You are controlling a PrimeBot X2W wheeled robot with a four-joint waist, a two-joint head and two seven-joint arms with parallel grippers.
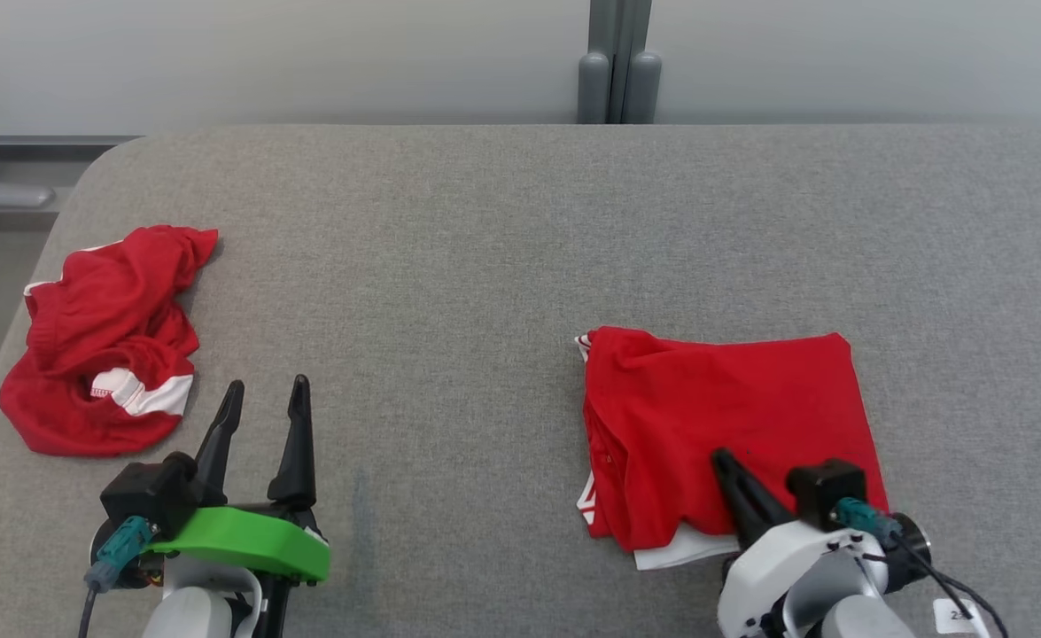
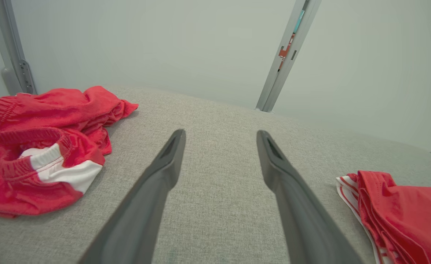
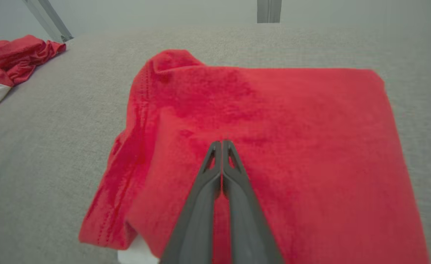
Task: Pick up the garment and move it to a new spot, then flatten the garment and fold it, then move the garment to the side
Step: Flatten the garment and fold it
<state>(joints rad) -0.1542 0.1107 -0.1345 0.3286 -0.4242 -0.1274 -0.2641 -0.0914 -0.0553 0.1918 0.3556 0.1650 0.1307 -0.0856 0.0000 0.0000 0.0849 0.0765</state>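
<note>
**Subject:** folded red soft-cloth garment with white trim [image 1: 733,399], roughly rectangular, at the lower right of the head view. It also lies across the middle of the right wrist view [image 3: 292,121], and its striped corner sits at the lower right of the left wrist view [image 2: 402,212]. The top and right edges are straight. The left edge is lumpy, with the layers stacked loosely. A white under-layer [image 1: 679,551] pokes out at the bottom edge.

**Handling (judgement):** light, limp and several layers thick, with no stiffness.
- It would sag, and might come unfolded, if lifted by one layer alone.
- The weave underneath looks grippy, so dragging could shear the stack.
- Best hold: pinch through all layers at the bottom edge, or at the thick left fold.

**Right jaws:** closed tight. The two dark fingers [image 3: 237,205] are pressed together, with their tips just above the red cloth, well in from the bottom edge. No cloth is visible between them, and none is pinched.

**Left jaws:** spread wide and holding nothing. The fingers [image 1: 297,443] are above bare grey woven surface [image 1: 485,266] at the lower left of the head view.

**Further out:** a crumpled red garment with a white band [image 1: 99,354] lies at the left edge of the head view, well apart from the folded one.

**Step (judgement):** the folding looks done, and the shift to the side is not yet done.
</note>
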